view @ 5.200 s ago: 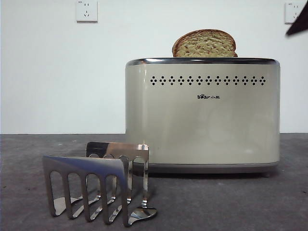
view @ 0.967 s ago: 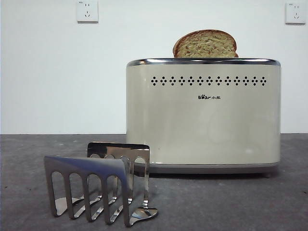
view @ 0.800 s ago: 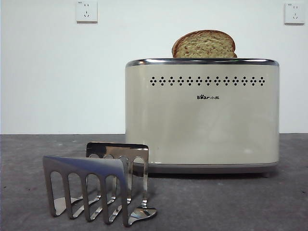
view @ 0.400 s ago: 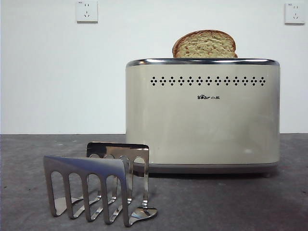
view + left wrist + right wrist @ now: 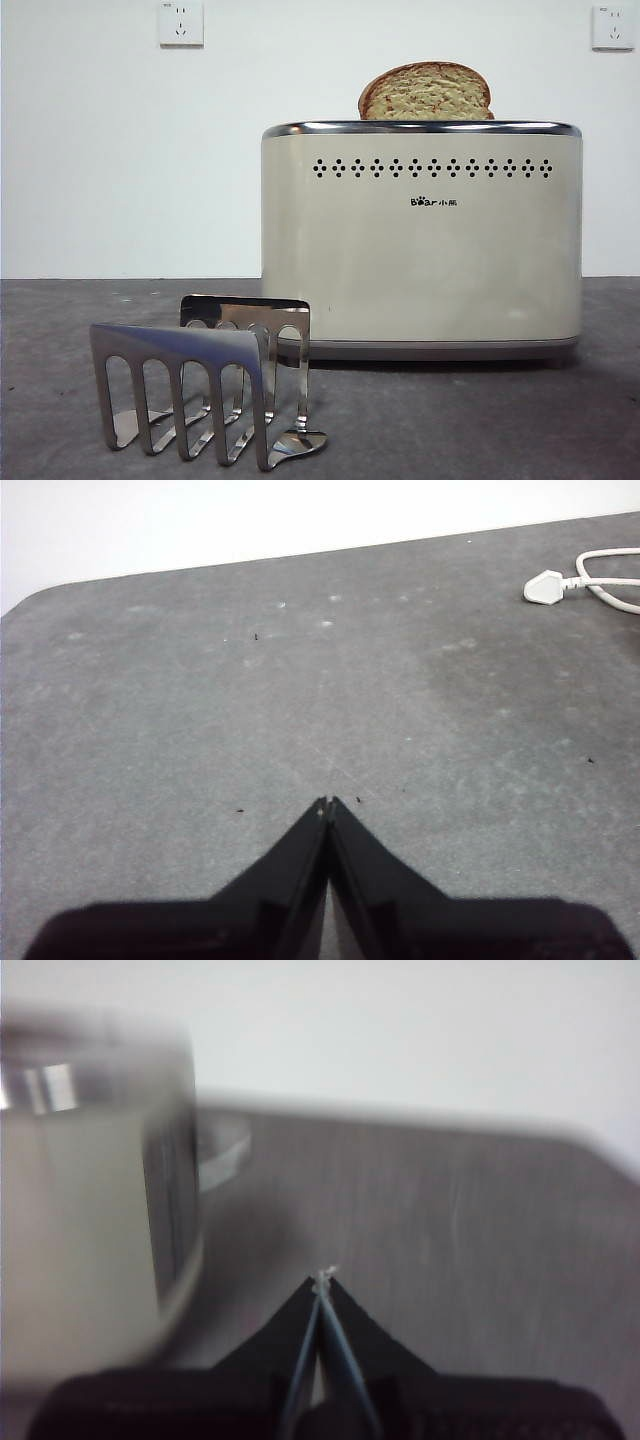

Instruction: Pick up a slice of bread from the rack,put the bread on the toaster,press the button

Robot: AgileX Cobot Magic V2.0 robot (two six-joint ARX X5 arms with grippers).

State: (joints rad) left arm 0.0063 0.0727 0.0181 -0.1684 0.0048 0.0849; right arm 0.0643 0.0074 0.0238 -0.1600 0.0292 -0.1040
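The cream toaster (image 5: 420, 240) stands mid-table in the front view, and the slice of bread (image 5: 425, 92) stands upright in its top slot, its rounded top showing above the chrome rim. Low at the front left sits the steel rack (image 5: 205, 390) with nothing in its slots. No arm shows in the front view. My left gripper (image 5: 328, 802) is shut and holds nothing, over bare grey table. My right gripper (image 5: 323, 1278) is shut too, beside one end of the toaster (image 5: 90, 1220), which looks blurred there.
A white plug and cable (image 5: 575, 582) lie on the table in the left wrist view. Two wall sockets (image 5: 181, 22) sit high on the white wall behind. The grey tabletop (image 5: 480, 420) stretches in front of the toaster.
The black arm tip seen at the top right corner 4.8 s ago has left the front view. Bread, toaster and rack have not moved.
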